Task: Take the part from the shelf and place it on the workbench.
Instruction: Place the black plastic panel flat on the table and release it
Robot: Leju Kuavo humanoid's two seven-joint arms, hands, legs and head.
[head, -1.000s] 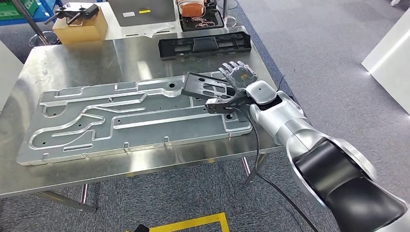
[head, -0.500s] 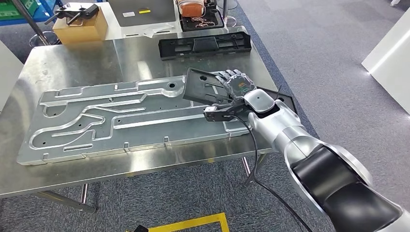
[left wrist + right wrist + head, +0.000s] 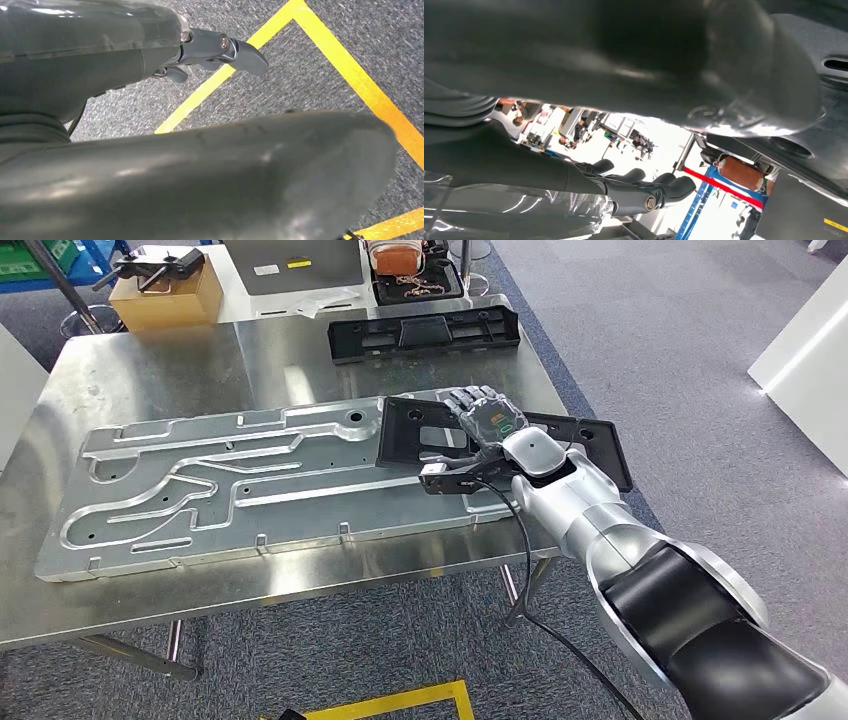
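Observation:
The part is a long flat black plastic panel. It lies almost level across the right end of the steel workbench, one end over the big metal plate and the other past the table's right edge. My right hand is open near its middle, fingers spread on top. In the right wrist view the panel sits beside the thumb, and the dark fingers reach out. My left hand hangs over the carpet, holding nothing.
A second black panel lies at the back of the bench. A cardboard box with a black tool on it stands at the back left. Yellow floor tape runs under the left hand. A white cabinet is at the right.
The right hand has tipped the black panel from a steep tilt down to nearly flat. Its far end has come into sight past the table's right edge. The hand has shifted slightly left.

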